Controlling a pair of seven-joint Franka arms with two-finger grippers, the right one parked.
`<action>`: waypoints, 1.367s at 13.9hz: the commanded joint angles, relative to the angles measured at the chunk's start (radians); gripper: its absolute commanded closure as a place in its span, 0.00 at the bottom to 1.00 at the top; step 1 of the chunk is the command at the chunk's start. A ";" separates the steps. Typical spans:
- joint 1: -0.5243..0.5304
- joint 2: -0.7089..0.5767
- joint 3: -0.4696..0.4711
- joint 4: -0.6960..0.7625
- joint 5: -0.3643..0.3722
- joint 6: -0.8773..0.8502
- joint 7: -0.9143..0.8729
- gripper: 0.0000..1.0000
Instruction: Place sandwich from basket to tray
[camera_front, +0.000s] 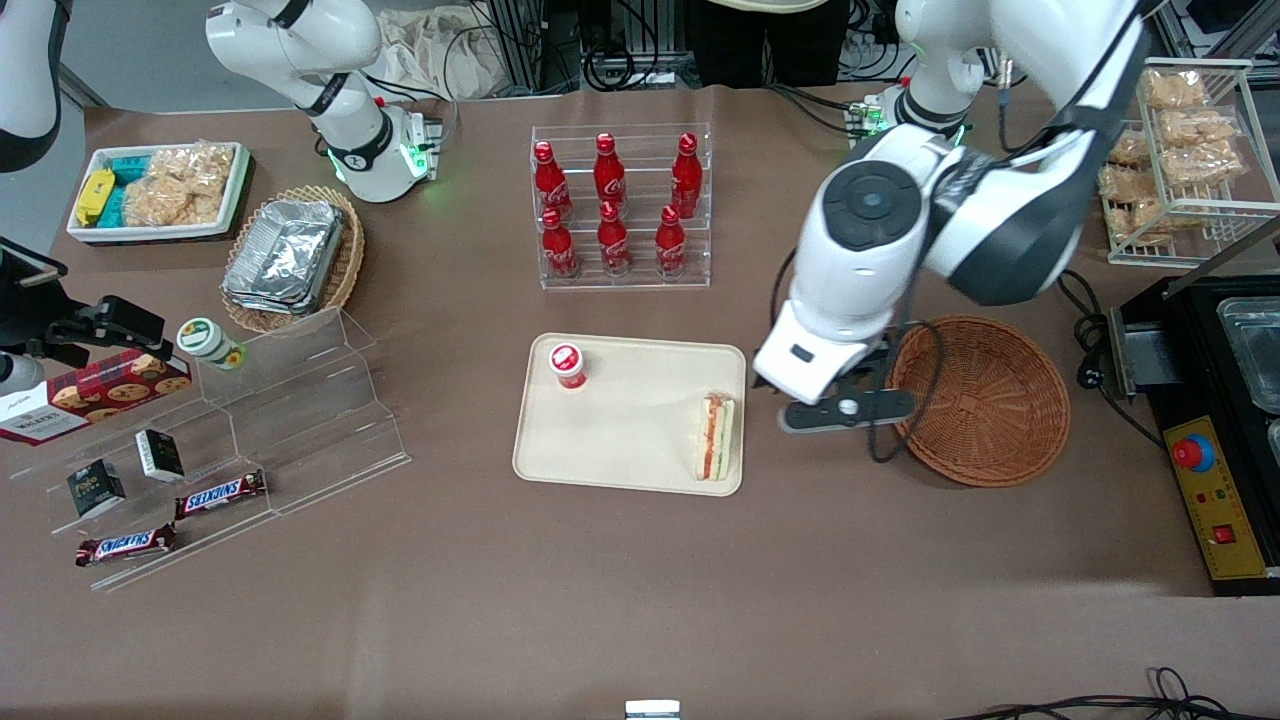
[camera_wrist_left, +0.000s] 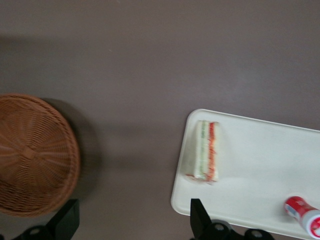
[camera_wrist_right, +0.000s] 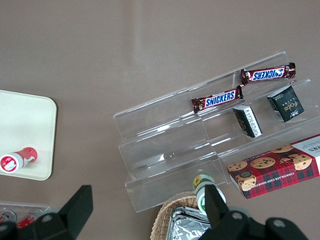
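The sandwich (camera_front: 717, 436) is seen lying on the tray (camera_front: 620, 440), at the edge nearest the gripper (camera_wrist_left: 131, 220), which is spread wide and empty above bare table between tray and basket (camera_front: 985, 400). The wedge is judged light, soft and crushable; it would best be held gently across its bread faces.

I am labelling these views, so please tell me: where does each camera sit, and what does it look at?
Front view: high, facing both arms, over the table; the gripper hangs between tray and basket.
Left wrist view: looks down past open fingers at sandwich.
Right wrist view: looks down at a snack rack.
All show the tray.
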 joint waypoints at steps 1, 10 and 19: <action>0.092 -0.068 0.000 -0.039 -0.068 -0.049 0.111 0.00; 0.294 -0.142 0.000 -0.041 -0.104 -0.136 0.365 0.00; 0.243 -0.208 0.337 0.014 -0.191 -0.208 0.813 0.00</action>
